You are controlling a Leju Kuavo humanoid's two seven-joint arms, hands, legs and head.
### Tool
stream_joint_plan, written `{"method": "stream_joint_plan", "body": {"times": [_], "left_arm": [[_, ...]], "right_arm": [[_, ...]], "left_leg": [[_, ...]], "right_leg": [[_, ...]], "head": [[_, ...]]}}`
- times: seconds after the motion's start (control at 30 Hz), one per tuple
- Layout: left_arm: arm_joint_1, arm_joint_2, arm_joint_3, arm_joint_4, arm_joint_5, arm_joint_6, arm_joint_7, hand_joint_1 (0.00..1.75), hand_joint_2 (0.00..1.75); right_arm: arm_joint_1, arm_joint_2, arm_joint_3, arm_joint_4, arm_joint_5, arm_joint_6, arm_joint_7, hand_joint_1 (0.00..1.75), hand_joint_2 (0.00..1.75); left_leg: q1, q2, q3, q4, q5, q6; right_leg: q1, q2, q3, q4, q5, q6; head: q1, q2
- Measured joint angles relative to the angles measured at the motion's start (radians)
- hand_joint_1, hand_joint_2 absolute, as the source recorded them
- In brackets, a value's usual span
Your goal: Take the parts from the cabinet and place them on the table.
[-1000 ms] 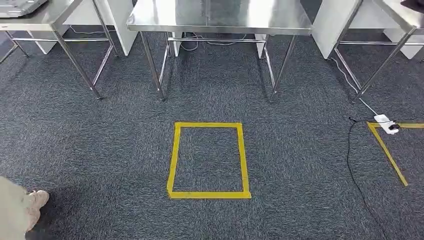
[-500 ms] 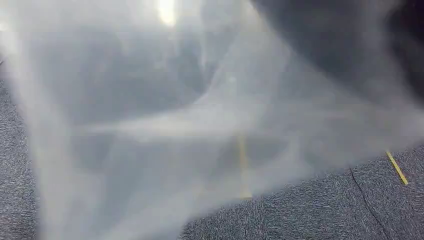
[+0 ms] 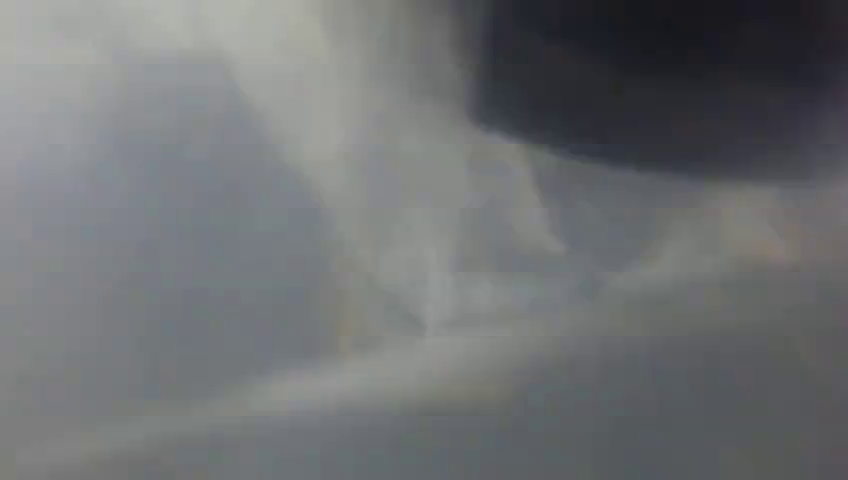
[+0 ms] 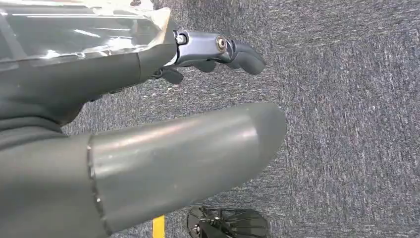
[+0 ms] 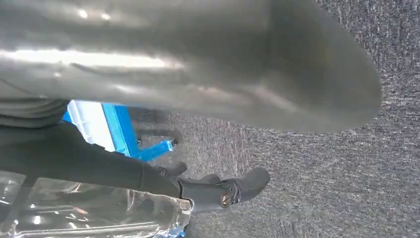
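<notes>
Both your left hand point(image 4: 148, 64) and right hand point(image 5: 163, 186) are open and empty over carpet point(image 4: 346, 124); a cloudy film smothers the head view, so you risk walking blind.

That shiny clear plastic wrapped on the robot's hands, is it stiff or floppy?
Probably floppy: the clear plastic looks crinkled beside the left hand. Likely light and slippery too, judging by its thin, glossy folds near the right hand.
</notes>
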Motion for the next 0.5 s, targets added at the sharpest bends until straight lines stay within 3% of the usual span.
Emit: {"method": "stream_joint_plan", "body": {"times": [0.03,0.07,0.1,0.13,0.2,0.23,0.27,0.3,0.37,0.4,0.43,0.47,0.5], "left_arm": [[0.000,0.002,0.002,0.000,0.000,0.000,0.000,0.00,0.00],[0.000,0.000,0.003,0.000,0.000,0.000,0.000,0.00,0.00],[0.000,-0.001,0.005,0.000,0.000,0.001,0.000,0.00,0.00],[0.000,-0.001,0.006,0.000,0.000,0.001,0.000,0.00,0.00],[0.002,-0.002,0.007,0.000,0.000,0.001,0.000,0.00,0.00],[0.004,-0.003,0.008,0.001,-0.002,0.002,-0.001,0.00,0.00],[0.006,-0.003,0.009,0.001,-0.002,0.003,-0.002,0.00,0.00],[0.008,-0.004,0.010,0.001,-0.004,0.005,-0.003,0.00,0.00],[0.009,-0.006,0.010,0.001,-0.011,0.014,-0.005,0.00,0.00],[0.008,-0.006,0.010,0.001,-0.013,0.023,-0.007,0.00,0.00],[0.009,-0.003,0.010,0.000,-0.017,0.031,-0.011,0.00,0.00],[0.009,-0.005,0.010,0.000,-0.021,0.044,-0.019,0.00,0.00],[0.011,-0.008,0.010,0.000,-0.023,0.051,-0.023,0.00,0.00]], "right_arm": [[0.000,0.001,0.001,0.000,0.006,0.005,0.000,0.00,0.00],[0.000,-0.001,0.002,0.000,0.009,0.006,0.000,0.00,0.00],[0.000,-0.003,0.003,0.000,0.013,0.009,0.000,0.00,0.00],[0.000,-0.002,0.003,0.000,0.016,0.013,0.003,0.00,0.00],[0.001,-0.004,0.006,0.000,0.021,0.014,0.007,0.00,0.00],[0.002,-0.005,0.008,0.000,0.023,0.016,0.010,0.00,0.00],[0.003,-0.007,0.010,0.000,0.024,0.021,0.014,0.00,0.00],[0.004,-0.008,0.013,0.000,0.026,0.024,0.018,0.00,0.00],[0.005,-0.011,0.020,0.000,0.026,0.027,0.023,0.00,0.00],[0.006,-0.009,0.021,0.000,0.027,0.030,0.023,0.00,0.00],[0.005,0.000,0.023,0.003,0.031,0.034,0.023,0.00,0.00],[0.006,-0.003,0.027,0.003,0.035,0.034,0.023,0.00,0.00],[0.006,-0.006,0.028,0.003,0.037,0.034,0.023,0.00,0.00]], "left_leg": [[-0.002,-0.002,0.000,-0.006,0.004,0.012],[0.019,-0.002,0.013,-0.034,0.022,0.022],[0.015,-0.003,0.017,-0.047,0.030,0.019],[0.020,-0.004,0.013,-0.050,0.036,0.024],[0.023,-0.008,0.004,-0.049,0.039,0.021],[0.024,-0.012,0.001,-0.049,0.041,0.018],[0.027,-0.017,-0.001,-0.049,0.043,0.014],[0.032,-0.025,-0.001,-0.048,0.044,0.006],[0.048,-0.042,-0.006,-0.037,0.043,-0.015],[0.045,-0.047,-0.015,-0.020,0.038,-0.033],[0.045,-0.056,-0.023,-0.013,0.031,-0.044],[0.040,-0.061,-0.020,-0.017,0.031,-0.050],[0.042,-0.062,-0.021,-0.016,0.032,-0.052]], "right_leg": [[-0.013,-0.003,0.014,-0.007,0.008,0.008],[0.006,-0.002,0.011,-0.008,0.004,0.008],[-0.002,0.001,0.001,0.009,-0.009,0.008],[-0.003,0.005,-0.030,0.071,-0.046,-0.001],[-0.011,0.010,-0.110,0.238,-0.112,-0.004],[-0.015,0.010,-0.136,0.294,-0.125,0.002],[-0.021,0.010,-0.138,0.300,-0.120,0.012],[-0.029,0.010,-0.114,0.257,-0.096,0.028],[-0.048,0.018,-0.016,0.074,-0.025,0.066],[-0.063,0.047,0.019,0.002,-0.021,0.081],[-0.045,0.060,0.010,0.012,-0.024,0.063],[-0.043,0.046,0.005,0.022,-0.026,0.031],[-0.045,0.042,0.006,0.024,-0.026,0.021]], "head": [[-0.003,0.000],[-0.001,0.000],[0.000,0.000],[0.005,0.000],[0.007,0.000],[0.006,0.000],[0.007,0.000],[0.006,0.000],[0.008,0.000],[0.014,0.000],[0.034,0.000],[0.029,0.000],[0.021,0.000]]}}
